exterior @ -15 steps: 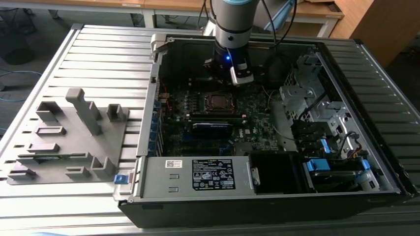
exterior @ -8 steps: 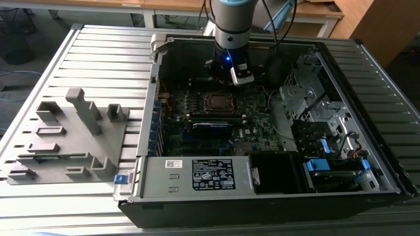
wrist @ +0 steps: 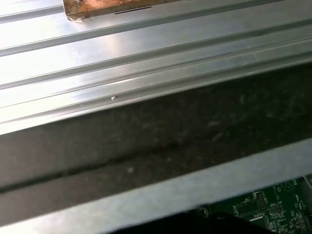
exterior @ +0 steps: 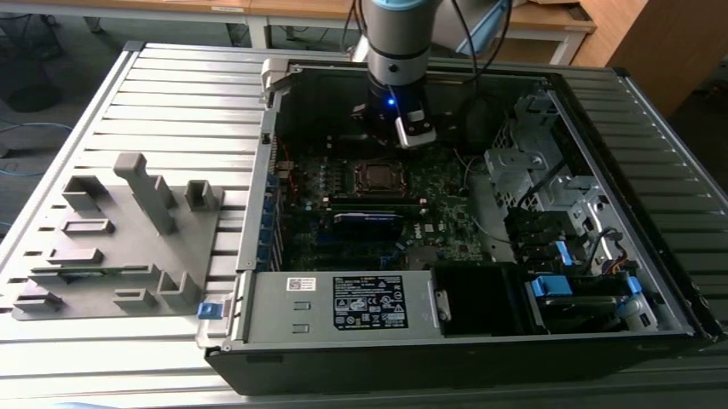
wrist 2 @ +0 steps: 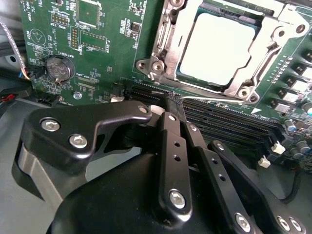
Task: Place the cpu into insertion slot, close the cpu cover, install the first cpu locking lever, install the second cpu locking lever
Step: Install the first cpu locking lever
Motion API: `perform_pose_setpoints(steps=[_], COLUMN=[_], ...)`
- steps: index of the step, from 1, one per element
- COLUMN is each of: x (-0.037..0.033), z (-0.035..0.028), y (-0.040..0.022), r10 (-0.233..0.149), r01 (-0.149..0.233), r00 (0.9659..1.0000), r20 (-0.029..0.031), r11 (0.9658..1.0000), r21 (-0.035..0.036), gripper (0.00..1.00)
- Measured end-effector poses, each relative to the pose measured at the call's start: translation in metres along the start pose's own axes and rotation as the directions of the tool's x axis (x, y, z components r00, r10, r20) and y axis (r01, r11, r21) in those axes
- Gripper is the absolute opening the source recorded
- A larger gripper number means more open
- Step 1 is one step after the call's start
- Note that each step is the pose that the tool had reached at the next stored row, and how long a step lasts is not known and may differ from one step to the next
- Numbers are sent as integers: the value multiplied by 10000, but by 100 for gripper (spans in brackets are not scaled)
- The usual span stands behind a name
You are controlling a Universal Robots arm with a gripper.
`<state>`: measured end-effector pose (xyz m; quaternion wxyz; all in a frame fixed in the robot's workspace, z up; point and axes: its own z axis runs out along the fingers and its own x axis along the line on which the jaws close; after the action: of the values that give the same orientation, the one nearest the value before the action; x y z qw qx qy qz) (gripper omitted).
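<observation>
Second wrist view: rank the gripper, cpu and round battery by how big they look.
1. gripper: looks largest, but it is nearest the camera, so its true rank is unsure.
2. cpu.
3. round battery: smallest.

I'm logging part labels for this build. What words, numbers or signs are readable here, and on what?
None reads reliably.
Black label on the power supply: too small.
White print on the motherboard: too small.
Coin cell engraving: illegible.
White triangle mark beside the memory slots: a sign, no words.

A lab: open computer case (exterior: 455,365) on slatted metal bench (exterior: 170,102), desks (exterior: 544,19) behind.
</observation>
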<state>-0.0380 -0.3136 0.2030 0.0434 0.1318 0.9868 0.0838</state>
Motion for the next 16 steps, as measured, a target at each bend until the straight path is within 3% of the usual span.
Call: perform_pose_setpoints(steps=[12,16], x=[107,109], z=[-1,11], y=[-30,-36], r10=[-23,-48], r01=[23,51], r00=[9999,9995], r20=[141,304], r11=[10000,9999], r21=[-40,-89], gripper=[11,11])
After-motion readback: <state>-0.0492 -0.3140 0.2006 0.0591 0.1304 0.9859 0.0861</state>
